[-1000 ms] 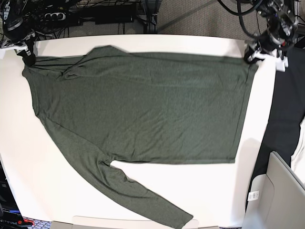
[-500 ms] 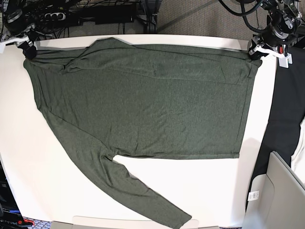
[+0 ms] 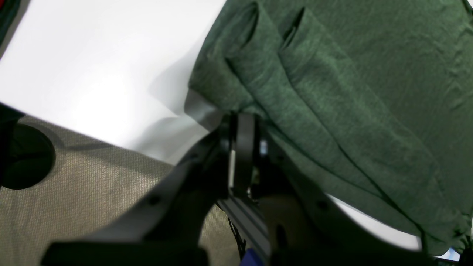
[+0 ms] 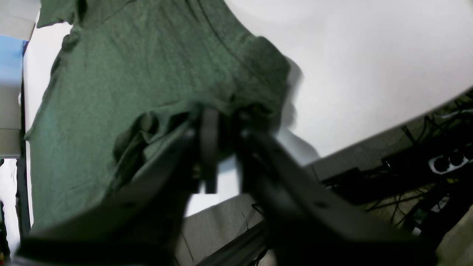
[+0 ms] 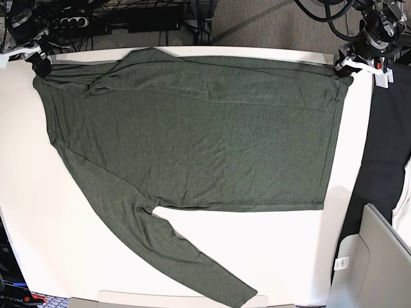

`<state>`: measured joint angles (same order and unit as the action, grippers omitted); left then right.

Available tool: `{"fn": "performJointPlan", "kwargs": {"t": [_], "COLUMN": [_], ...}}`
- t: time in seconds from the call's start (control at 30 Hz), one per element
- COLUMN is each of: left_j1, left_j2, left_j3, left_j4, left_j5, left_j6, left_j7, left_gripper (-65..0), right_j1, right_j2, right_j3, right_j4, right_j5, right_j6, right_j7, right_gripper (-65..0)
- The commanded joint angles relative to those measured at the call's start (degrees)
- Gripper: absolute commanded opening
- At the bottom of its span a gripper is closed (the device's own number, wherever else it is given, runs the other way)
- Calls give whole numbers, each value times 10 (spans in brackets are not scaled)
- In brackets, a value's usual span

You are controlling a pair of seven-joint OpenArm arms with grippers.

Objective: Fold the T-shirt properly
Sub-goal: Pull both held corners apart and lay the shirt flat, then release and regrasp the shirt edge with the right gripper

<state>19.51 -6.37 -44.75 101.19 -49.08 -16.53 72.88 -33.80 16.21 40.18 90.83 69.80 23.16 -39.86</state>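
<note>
The dark olive T-shirt [image 5: 192, 135] lies spread flat on the white table [image 5: 359, 192], with one long sleeve [image 5: 192, 263] running to the front edge. My left gripper [image 5: 342, 66] is at the shirt's back right corner. In the left wrist view the left gripper [image 3: 242, 120] is shut on pleated fabric of the T-shirt [image 3: 351, 74]. My right gripper [image 5: 38, 63] is at the back left corner. In the right wrist view the right gripper [image 4: 226, 116] has its jaws slightly parted, with bunched fabric of the T-shirt [image 4: 111, 74] still at the tips.
A black cloth [image 5: 388, 147] hangs along the table's right side, with a grey bin [image 5: 372, 256] in front of it. Cables and a power strip [image 5: 77, 22] lie on the carpet behind the table's back edge.
Both grippers have drawn the shirt's far edge back toward the table's rear edge, flattening the body. The right gripper's jaws have parted slightly.
</note>
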Motion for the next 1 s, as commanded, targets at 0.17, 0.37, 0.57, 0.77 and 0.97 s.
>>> {"fn": "performJointPlan", "kwargs": {"t": [0.17, 0.37, 0.57, 0.77, 0.97], "left_j1": [1, 1, 1, 0, -2], "left_j2": [-10, -9, -8, -8, -8], "left_j3": [-4, -3, -2, 0, 0], "left_j4": [11, 11, 11, 11, 11], "left_j5": [-7, -7, -7, -7, -7], "left_j6": [1, 1, 1, 1, 1], "left_j7": [-3, -3, -3, -3, -3], "left_gripper": [-558, -509, -475, -475, -475], "right_j1": [-12, -24, -36, -20, 18], "right_j2": [11, 4, 2, 2, -33], "right_j3": [7, 7, -1, -78, -168], "right_j4": [11, 28, 101, 137, 135], "right_j5": [14, 25, 44, 26, -27], "right_j6": [5, 9, 10, 10, 9], "right_j7": [12, 3, -57, -61, -61], "right_gripper": [-422, -422, -422, -420, -419]}}
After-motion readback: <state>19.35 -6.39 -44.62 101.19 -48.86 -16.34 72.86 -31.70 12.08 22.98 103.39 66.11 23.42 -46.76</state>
